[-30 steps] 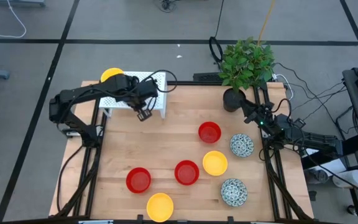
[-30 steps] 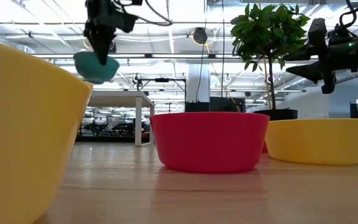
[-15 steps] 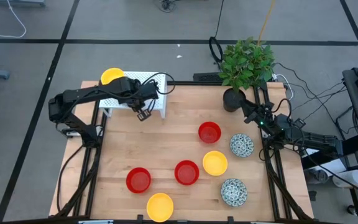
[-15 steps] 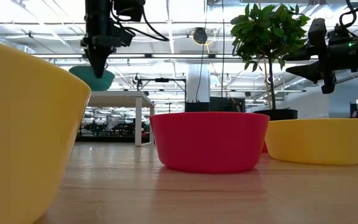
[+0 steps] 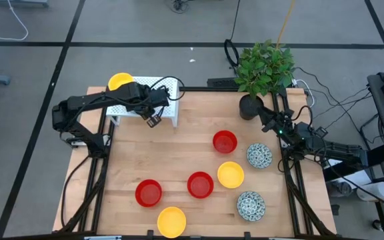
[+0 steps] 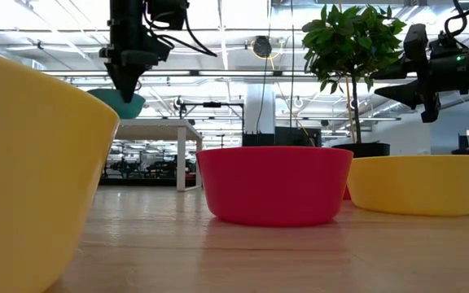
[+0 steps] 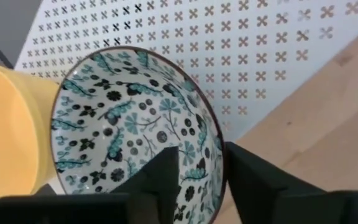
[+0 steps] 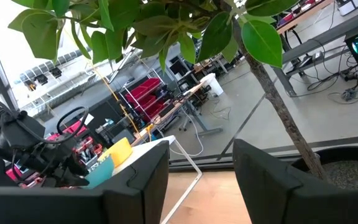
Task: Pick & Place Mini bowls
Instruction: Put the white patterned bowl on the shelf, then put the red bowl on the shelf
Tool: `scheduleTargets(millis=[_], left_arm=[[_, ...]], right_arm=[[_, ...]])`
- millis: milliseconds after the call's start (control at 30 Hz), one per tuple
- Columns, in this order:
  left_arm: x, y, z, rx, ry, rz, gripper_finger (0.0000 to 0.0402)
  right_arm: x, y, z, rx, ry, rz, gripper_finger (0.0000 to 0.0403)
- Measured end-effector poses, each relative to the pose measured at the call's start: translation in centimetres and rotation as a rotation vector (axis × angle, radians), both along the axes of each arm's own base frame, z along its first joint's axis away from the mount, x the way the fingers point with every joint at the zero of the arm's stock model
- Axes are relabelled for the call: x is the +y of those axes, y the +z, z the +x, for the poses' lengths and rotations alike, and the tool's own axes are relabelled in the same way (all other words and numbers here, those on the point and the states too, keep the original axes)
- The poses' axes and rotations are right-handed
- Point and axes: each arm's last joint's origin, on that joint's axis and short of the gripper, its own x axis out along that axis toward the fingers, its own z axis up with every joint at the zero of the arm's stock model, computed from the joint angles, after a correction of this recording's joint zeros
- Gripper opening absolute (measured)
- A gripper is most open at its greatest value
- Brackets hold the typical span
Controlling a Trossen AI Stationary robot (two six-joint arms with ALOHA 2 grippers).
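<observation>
A white mini bowl with a blue-green pattern [image 7: 129, 130] sits on the white perforated rack [image 7: 272, 56], beside a yellow mini bowl [image 7: 8, 130]. My left gripper [image 7: 202, 180] is open above it, one finger on each side of its rim. From the low view the bowl [image 6: 120, 102] is level under that gripper [image 6: 127, 81]. In the high view the left arm hides it. My right gripper [image 5: 267, 119] waits open beside the plant pot at the table's far right. Several red, yellow and patterned mini bowls stand on the table. My left gripper comes from above, astride the patterned bowl's rim [image 7: 219, 163], with one finger [image 7: 163, 177] inside the bowl and one [image 7: 250, 177] outside. A gap shows between the inner finger and the wall. Whether the outer finger touches the rim, I cannot tell.
The rack [image 5: 169, 100] stands at the table's far left with a yellow bowl [image 5: 120, 81] on it. A potted plant [image 5: 264, 70] stands at the far right. Bowls crowd the middle and near right: red [image 5: 225, 141], yellow [image 5: 231, 174], patterned [image 5: 259, 155]. Bare wood [image 5: 132, 153] lies below the rack.
My left gripper has gone down and slightly toward the table's far edge with the patterned bowl. The bowl hung tilted a second ago and now sits lower and level.
</observation>
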Motion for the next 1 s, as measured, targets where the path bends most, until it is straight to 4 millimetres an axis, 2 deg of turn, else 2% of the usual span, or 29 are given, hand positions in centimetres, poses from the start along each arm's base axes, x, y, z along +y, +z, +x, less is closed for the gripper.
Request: scheduleTargets(millis=[133, 233, 400, 533, 667, 767, 867, 1000], left_arm=[[0.0, 1.0, 0.1, -0.018, -0.009, 0.006, 0.0168], [-0.1, 2.4, 0.3, -0.063, -0.034, 0.0, 0.0172], [-0.8, 5.3, 0.9, -0.202, -0.071, -0.023, 0.0152], [-2.0, 6.2, 1.9, -0.34, -0.1, -0.148, 0.0132], [-4.6, 6.1, 2.4, -0.387, -0.189, -0.39, 0.0121], [-7.4, 5.6, 2.7, -0.361, -0.293, -0.524, 0.0118], [-10.2, 4.8, 2.7, -0.304, -0.345, -0.578, 0.0118], [-13.6, 3.6, 2.1, -0.211, -0.327, -0.606, 0.0118]], right_arm=[[0.0, 0.0, 0.0, 0.0, 0.002, 0.0, 0.0164], [0.0, 0.0, 0.0, 0.0, 0.002, 0.0, 0.0164], [0.0, 0.0, 0.0, 0.001, 0.003, 0.0, 0.0165], [0.0, 0.0, 0.0, 0.001, 0.003, 0.0, 0.0165], [0.0, 0.0, 0.0, -0.005, 0.005, 0.006, 0.0164], [0.0, 0.0, 0.0, -0.023, 0.009, 0.022, 0.0164], [0.0, -0.1, 0.0, -0.009, 0.008, 0.02, 0.0165], [0.0, -0.1, 0.0, -0.003, 0.008, 0.019, 0.0165]])
